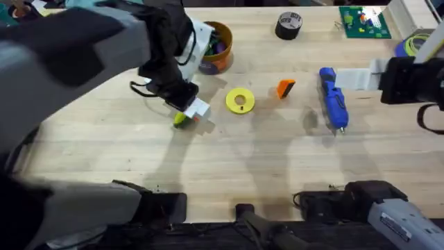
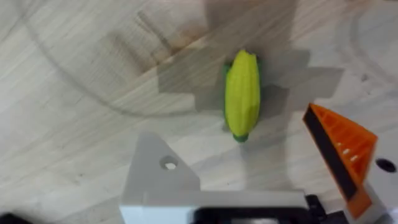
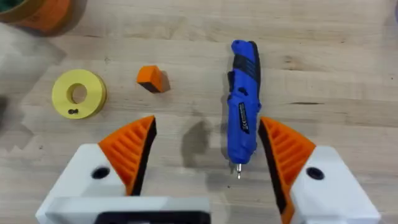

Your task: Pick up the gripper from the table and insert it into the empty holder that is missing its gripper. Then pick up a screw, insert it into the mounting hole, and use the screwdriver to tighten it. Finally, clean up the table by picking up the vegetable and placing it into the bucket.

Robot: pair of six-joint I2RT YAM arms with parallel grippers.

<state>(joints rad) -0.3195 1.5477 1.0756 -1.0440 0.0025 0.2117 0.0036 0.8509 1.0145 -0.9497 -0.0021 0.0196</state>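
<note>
left gripper (image 2: 249, 186) is seen hovering over the vegetable (image 2: 242, 94), its fingers spread apart with nothing between them; one finger carries an orange tip (image 2: 341, 155), while the other is a bare white holder (image 2: 163, 177) with an open mounting hole. the corn-like vegetable lies flat on the table (image 2: 74, 124), just ahead of the fingers. for a clean pick, the jaws would best be centred across the cob's narrow width and lowered until both fingers straddle it, since the bare holder may slip on the smooth plastic. in the overhead view the left arm is stretched forward over the table near the bucket (image 1: 216, 46), wrist pitched down. right gripper (image 3: 205, 155) is held open and empty above the blue screwdriver (image 3: 242, 106), with the loose orange piece (image 3: 150, 78) lying beside a yellow disc (image 3: 78, 93).
</note>
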